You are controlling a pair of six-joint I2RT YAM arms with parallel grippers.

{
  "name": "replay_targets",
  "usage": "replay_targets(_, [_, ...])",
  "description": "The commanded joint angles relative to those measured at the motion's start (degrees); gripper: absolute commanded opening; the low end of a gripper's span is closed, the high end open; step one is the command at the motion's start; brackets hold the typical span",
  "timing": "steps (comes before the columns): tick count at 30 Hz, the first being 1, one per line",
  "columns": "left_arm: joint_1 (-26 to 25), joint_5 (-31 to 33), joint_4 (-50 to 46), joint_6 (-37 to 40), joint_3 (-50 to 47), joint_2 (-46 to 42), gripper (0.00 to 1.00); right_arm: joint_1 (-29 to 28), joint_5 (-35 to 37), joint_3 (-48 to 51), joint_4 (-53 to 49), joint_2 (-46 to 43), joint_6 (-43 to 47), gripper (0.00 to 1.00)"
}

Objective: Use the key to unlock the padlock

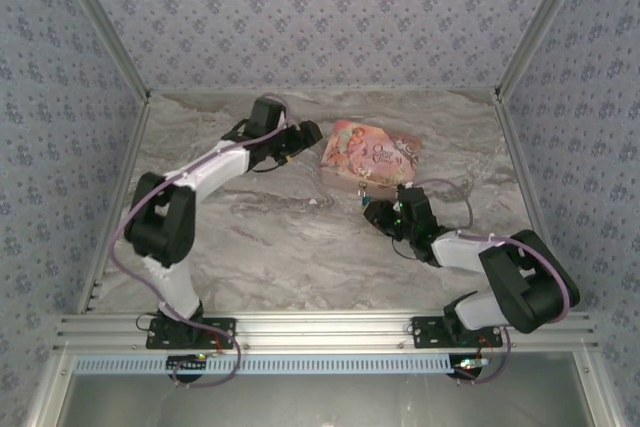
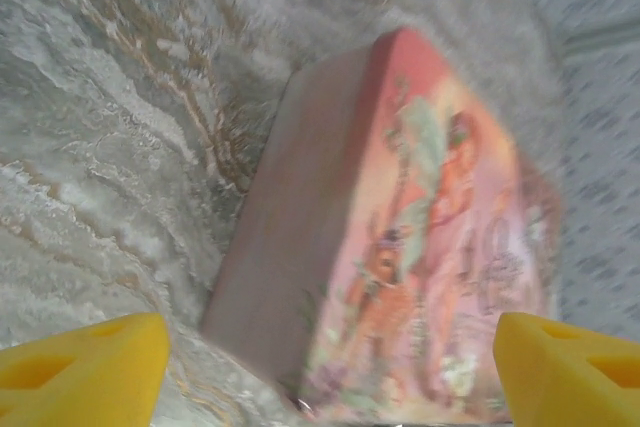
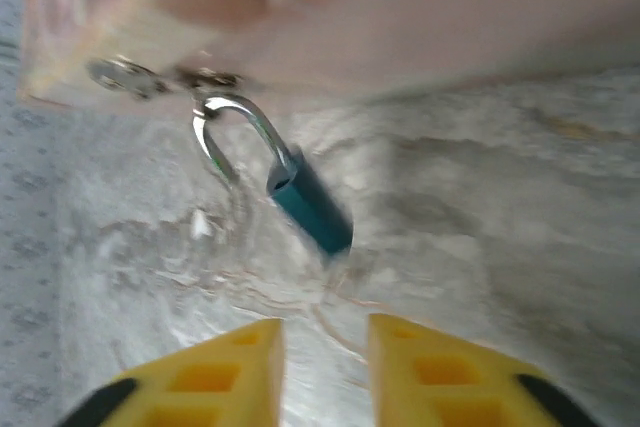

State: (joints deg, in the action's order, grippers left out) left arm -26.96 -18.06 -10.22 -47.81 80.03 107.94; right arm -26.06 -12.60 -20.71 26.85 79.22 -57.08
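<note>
The teal padlock (image 3: 312, 212) hangs by its silvery shackle (image 3: 232, 112) from the metal clasp on the pink box's (image 3: 420, 17) lower edge. The shackle's left leg ends free of the body. My right gripper (image 3: 325, 332) is just short of the padlock, open by a narrow gap with nothing between its yellow fingers (image 3: 235, 357). From above, it (image 1: 372, 209) sits at the near corner of the pink box (image 1: 370, 152). My left gripper (image 2: 330, 332) is wide open, facing the box (image 2: 400, 247) from its left end (image 1: 310, 133). A pale speck (image 1: 321, 203) on the table may be the key.
The marble tabletop (image 1: 270, 237) is walled by patterned panels on three sides, with an aluminium rail (image 1: 320, 332) along the near edge. The box lies at the back middle of the table, between the two arms.
</note>
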Motion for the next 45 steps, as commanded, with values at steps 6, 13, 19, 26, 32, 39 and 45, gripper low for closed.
replay_targets(6, [-0.2, -6.8, -5.7, 9.6, 8.7, 9.8, 0.86, 2.7, 1.3, 0.4, -12.3, -7.9, 9.6, 0.57])
replay_targets(13, [-0.3, -10.1, -5.3, 10.7, 12.5, 13.0, 0.86, 8.9, -8.1, -0.1, -11.8, -10.7, 16.3, 0.76])
replay_targets(19, [-0.3, -10.7, -8.6, 13.0, 15.2, 16.5, 0.85, 15.1, -13.9, -1.8, -10.2, -9.3, 19.5, 0.79])
replay_targets(26, [0.1, -7.5, -7.3, 13.0, 6.4, 14.2, 0.80, 21.1, -22.2, -6.0, -7.5, -3.8, 22.5, 0.80])
replay_targets(32, [0.8, -5.6, 0.2, 9.8, -9.3, 6.9, 0.79, 23.9, -25.1, -10.2, -2.4, 2.6, 26.7, 0.79])
replay_targets(39, [0.8, -3.7, 7.4, 4.1, -23.4, -1.1, 0.78, 24.1, -28.1, -10.9, 6.0, 7.6, 30.6, 0.74])
replay_targets(45, [0.7, -2.9, 10.3, 0.6, -27.5, -4.5, 0.78, 23.4, -32.3, -2.6, 15.1, 5.0, 32.3, 0.70])
